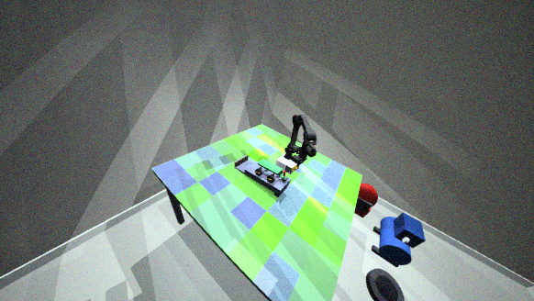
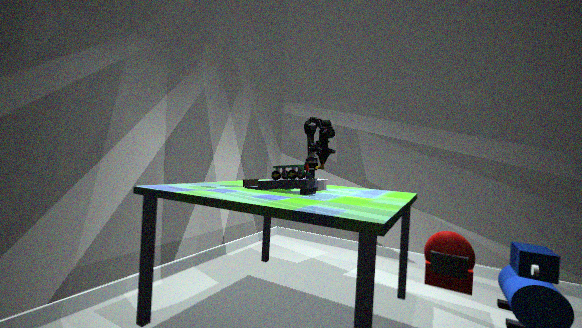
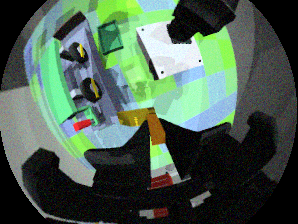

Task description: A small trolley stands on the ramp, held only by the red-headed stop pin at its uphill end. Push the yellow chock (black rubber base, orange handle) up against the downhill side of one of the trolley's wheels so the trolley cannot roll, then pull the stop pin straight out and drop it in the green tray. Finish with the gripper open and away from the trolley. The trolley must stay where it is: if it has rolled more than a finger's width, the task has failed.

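Observation:
My gripper (image 1: 295,165) (image 3: 152,121) is shut on the orange handle of the yellow chock (image 1: 294,168) (image 2: 321,167) (image 3: 134,118). It holds the chock in the air beside the ramp (image 1: 248,169) (image 3: 106,101), near the stop-pin end. The chock's black base cannot be made out. The trolley (image 1: 271,166) (image 2: 287,167) (image 3: 52,82) has a green top and dark wheels and stands on the ramp. The red-headed stop pin (image 1: 283,172) (image 3: 82,124) stands at the trolley's uphill end. The green tray (image 3: 118,45) lies on the table between ramp and white plate in the wrist view.
The white plate (image 1: 286,161) (image 3: 175,59) under the arm's base is beside the ramp. A dark end wall (image 1: 241,161) (image 3: 69,26) closes the ramp's far end. Red and blue objects stand on the floor beyond the table (image 1: 275,229).

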